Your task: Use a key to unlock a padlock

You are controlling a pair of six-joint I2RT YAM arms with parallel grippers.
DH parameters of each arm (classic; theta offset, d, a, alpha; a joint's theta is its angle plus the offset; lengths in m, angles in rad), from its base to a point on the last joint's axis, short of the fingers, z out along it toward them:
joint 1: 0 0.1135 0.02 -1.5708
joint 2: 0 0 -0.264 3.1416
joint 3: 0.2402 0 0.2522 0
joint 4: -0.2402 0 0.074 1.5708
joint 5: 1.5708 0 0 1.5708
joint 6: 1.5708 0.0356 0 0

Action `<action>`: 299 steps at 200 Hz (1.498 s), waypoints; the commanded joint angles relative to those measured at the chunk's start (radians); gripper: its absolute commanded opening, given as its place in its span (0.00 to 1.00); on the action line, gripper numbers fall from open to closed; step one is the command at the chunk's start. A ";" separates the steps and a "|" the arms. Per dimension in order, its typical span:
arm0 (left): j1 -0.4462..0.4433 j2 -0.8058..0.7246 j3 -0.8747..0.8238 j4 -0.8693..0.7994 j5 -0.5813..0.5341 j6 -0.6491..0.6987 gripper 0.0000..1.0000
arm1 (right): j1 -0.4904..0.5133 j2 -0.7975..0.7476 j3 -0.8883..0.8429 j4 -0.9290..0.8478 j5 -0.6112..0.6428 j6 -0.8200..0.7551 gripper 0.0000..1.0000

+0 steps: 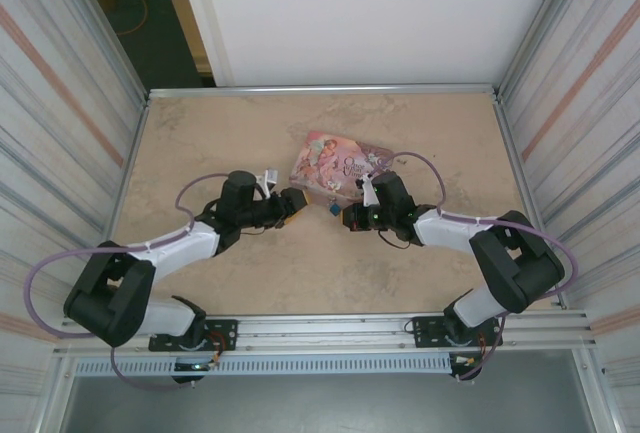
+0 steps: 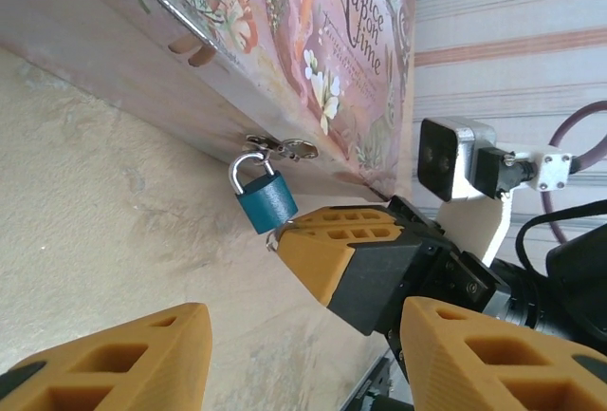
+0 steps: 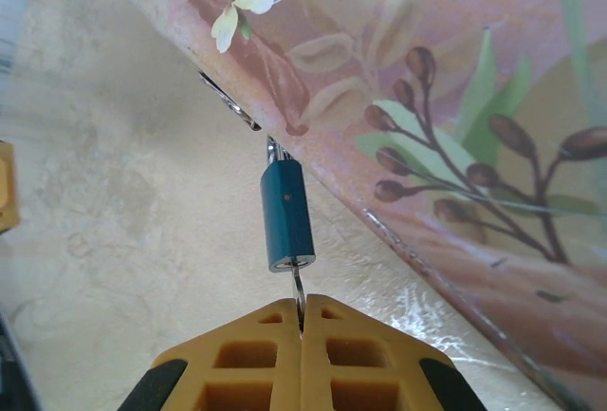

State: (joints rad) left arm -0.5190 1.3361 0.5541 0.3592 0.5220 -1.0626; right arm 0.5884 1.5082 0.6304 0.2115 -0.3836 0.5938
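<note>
blue padlock (image 3: pixel 286 216) hooking by shackle onto clasp (image 3: pixel 232 107) at near edge of pink tin box (image 3: pixel 455 98), tin lying mid-table (image 1: pixel 300 273). thin key (image 3: pixel 298 288) sticking out of padlock's underside — right gripper (image 3: pixel 302 308) clenching it, fingertips pressing together just beneath. left gripper (image 1: pixel 298 205) hovering near padlock, on its left — jaws standing apart, gripping nothing.

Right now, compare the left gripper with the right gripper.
The left gripper has its fingers apart, holding nothing; the right gripper has its fingers pressed shut on the key. The right gripper's key meets the base of the padlock; the left gripper sits beside it, not touching. Both have orange fingers.
</note>
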 commanded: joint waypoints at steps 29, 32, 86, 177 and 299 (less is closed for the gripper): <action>-0.014 0.049 -0.043 0.193 -0.010 -0.130 0.55 | 0.004 -0.020 0.019 -0.012 -0.049 0.215 0.00; -0.016 0.055 -0.044 0.203 -0.008 -0.136 0.54 | 0.005 -0.019 0.017 -0.008 -0.048 0.223 0.00; -0.038 0.131 -0.054 0.289 -0.020 -0.166 0.52 | 0.025 -0.015 0.032 0.013 -0.042 0.280 0.00; -0.056 0.213 -0.060 0.416 -0.023 -0.206 0.50 | 0.028 -0.010 0.037 0.068 -0.055 0.378 0.00; -0.070 0.380 -0.048 0.602 0.009 -0.331 0.48 | 0.032 -0.004 0.034 0.081 -0.047 0.402 0.00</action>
State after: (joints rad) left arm -0.5739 1.6878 0.5034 0.8944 0.5148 -1.3563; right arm 0.6094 1.5066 0.6334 0.2543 -0.4175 0.9695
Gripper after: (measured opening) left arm 0.486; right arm 0.046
